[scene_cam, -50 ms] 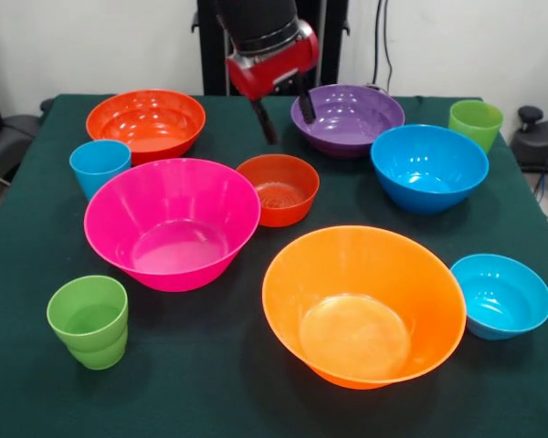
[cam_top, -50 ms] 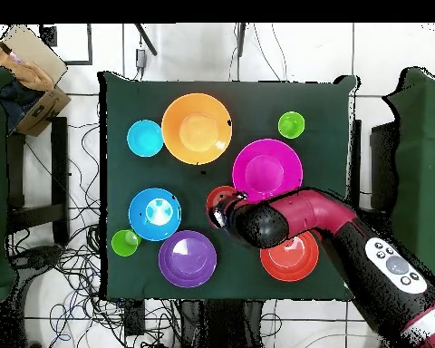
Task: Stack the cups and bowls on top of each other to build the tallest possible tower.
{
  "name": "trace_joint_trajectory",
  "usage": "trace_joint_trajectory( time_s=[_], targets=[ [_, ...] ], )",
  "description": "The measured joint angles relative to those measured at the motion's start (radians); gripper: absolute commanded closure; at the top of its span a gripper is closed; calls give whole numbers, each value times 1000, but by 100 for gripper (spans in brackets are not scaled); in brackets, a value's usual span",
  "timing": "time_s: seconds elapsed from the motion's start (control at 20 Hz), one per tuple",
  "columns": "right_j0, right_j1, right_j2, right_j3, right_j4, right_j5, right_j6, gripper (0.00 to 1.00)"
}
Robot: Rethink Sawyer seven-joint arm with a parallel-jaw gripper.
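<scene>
My gripper (scene_cam, -50 ms: 286, 114) hangs open and empty over the table's far middle, between the purple bowl (scene_cam, -50 ms: 347, 119) and the small red-orange bowl (scene_cam, -50 ms: 277, 189). The bowls sit apart and upright: large pink (scene_cam, -50 ms: 172, 222), large orange (scene_cam, -50 ms: 363, 306), medium red-orange (scene_cam, -50 ms: 146, 123), small red-orange, purple, blue (scene_cam, -50 ms: 429, 167), small blue (scene_cam, -50 ms: 500, 295). A sky blue cup (scene_cam, -50 ms: 100, 167) stands beside the pink bowl. One lime green cup (scene_cam, -50 ms: 89, 321) is at the near left, another (scene_cam, -50 ms: 476, 123) at the far right. No tower is in view. From overhead, my arm (cam_top, -50 ms: 294, 217) covers part of the small red-orange bowl (cam_top, -50 ms: 219, 199).
The dark green table cloth (scene_cam, -50 ms: 219, 383) ends close to the near cups and bowls. A cardboard box (cam_top, -50 ms: 31, 82) and chairs stand off the table's sides, with cables on the floor.
</scene>
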Motion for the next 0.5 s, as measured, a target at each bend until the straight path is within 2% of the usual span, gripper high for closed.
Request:
trace_joint_trajectory(
  time_s=[0.5],
  targets=[
    [31, 80, 61, -189, -13, 108, -233, 0]
  ],
)
